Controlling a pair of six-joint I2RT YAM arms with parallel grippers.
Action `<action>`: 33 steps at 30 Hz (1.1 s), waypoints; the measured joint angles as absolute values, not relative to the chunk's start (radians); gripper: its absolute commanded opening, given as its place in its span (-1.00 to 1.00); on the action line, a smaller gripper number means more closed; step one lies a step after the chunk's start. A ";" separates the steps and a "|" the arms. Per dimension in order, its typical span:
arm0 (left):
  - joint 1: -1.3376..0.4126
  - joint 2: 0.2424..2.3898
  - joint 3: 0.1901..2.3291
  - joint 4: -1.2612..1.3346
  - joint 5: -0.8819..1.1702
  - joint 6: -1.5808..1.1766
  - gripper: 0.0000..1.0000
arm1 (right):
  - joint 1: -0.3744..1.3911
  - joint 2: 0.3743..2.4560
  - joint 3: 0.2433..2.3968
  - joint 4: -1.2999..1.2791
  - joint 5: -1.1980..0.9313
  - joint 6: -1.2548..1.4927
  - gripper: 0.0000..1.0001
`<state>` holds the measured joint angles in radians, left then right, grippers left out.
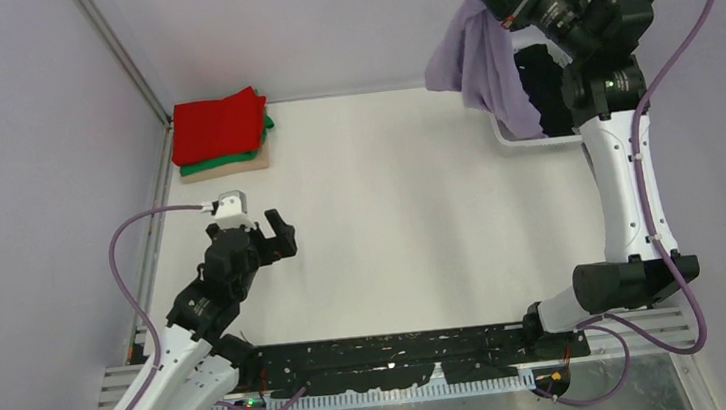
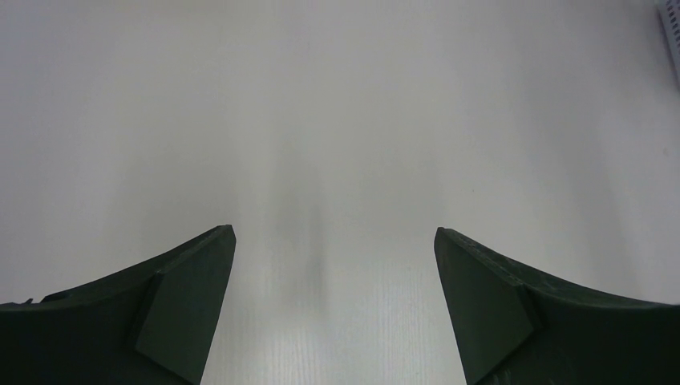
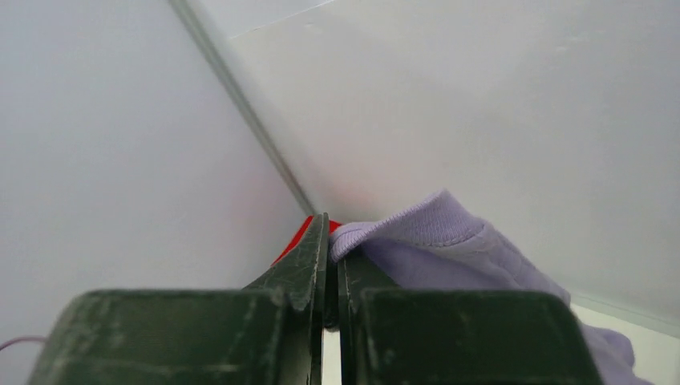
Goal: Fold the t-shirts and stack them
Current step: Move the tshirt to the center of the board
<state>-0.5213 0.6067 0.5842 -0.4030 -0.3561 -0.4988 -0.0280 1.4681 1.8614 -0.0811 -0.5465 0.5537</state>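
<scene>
At the far right of the bench [image 1: 410, 210], we see the right jaws pinched tight on a soft lavender cloth t-shirt [image 1: 482, 65] hanging above a white plastic basket [image 1: 544, 141]; the left jaws gape wide, holding nothing.

Plain lavender t-shirt [image 1: 486, 63], solid red t-shirt [image 1: 218, 126], green t-shirt [image 1: 219, 163], beige t-shirt [image 1: 225, 171] — none patterned — table [image 1: 390, 212] white, walls [image 1: 22, 147] pale grey, cables [image 1: 159, 211] purple
</scene>
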 measured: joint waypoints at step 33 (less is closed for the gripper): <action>-0.522 0.340 0.501 -0.546 -0.506 -0.647 0.99 | 0.320 1.186 1.299 -0.251 -0.156 0.450 -0.84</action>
<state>-0.5217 0.3405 0.5007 -0.5461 -0.5064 -0.6472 0.3199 1.1858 1.2991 -0.2508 -0.1562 0.4503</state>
